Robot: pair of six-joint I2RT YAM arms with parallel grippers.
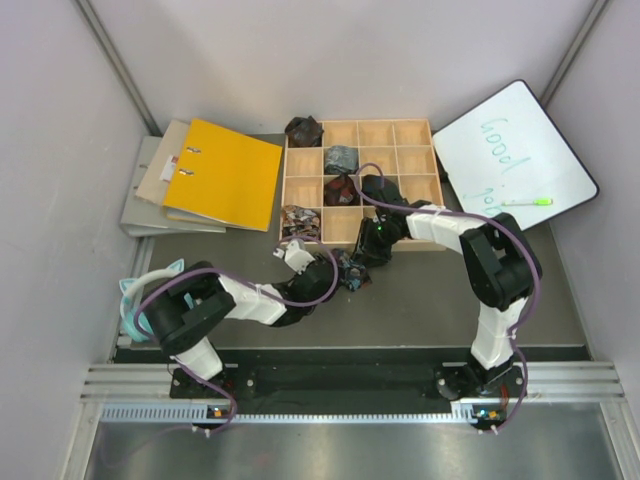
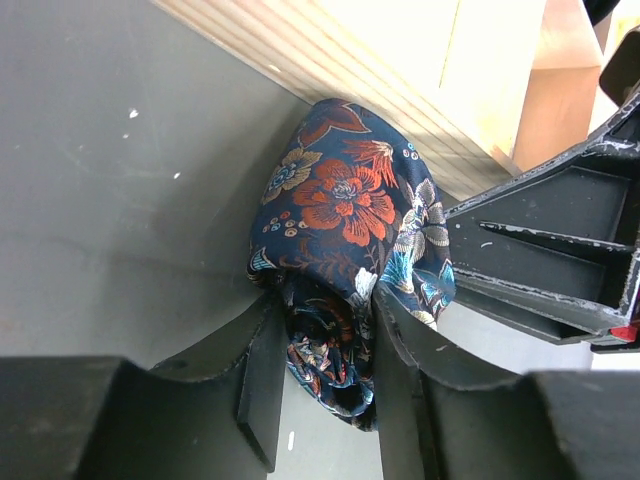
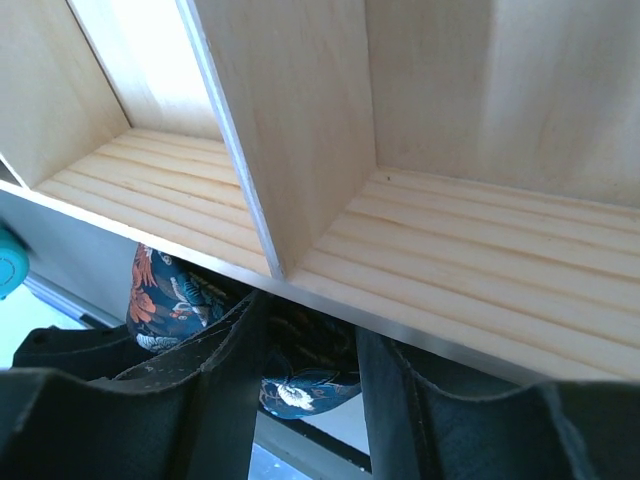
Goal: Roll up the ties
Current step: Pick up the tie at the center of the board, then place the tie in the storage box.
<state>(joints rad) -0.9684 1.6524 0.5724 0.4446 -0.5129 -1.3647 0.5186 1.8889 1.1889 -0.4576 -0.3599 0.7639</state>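
Observation:
The navy tie with orange-red flowers (image 1: 352, 272) is bunched into a bundle on the grey mat, right against the front wall of the wooden tray (image 1: 283, 190). In the left wrist view the navy tie (image 2: 345, 205) bulges above my left gripper (image 2: 325, 340), whose fingers press on its lower fold from both sides. My right gripper (image 3: 300, 350) holds another fold of the tie (image 3: 300, 390) under the tray's rim (image 3: 420, 300). In the top view the left gripper (image 1: 336, 272) and the right gripper (image 1: 366, 256) meet at the bundle. Black (image 1: 303, 130), grey-blue (image 1: 340, 158), maroon (image 1: 340, 188) and brown-patterned (image 1: 300, 222) ties sit in compartments.
A yellow binder (image 1: 222, 175) on grey folders lies left of the tray. A whiteboard (image 1: 510, 150) with a green marker (image 1: 527, 202) leans at the right. White walls close in both sides. The right gripper's black fingers (image 2: 540, 260) crowd the tie in the left wrist view.

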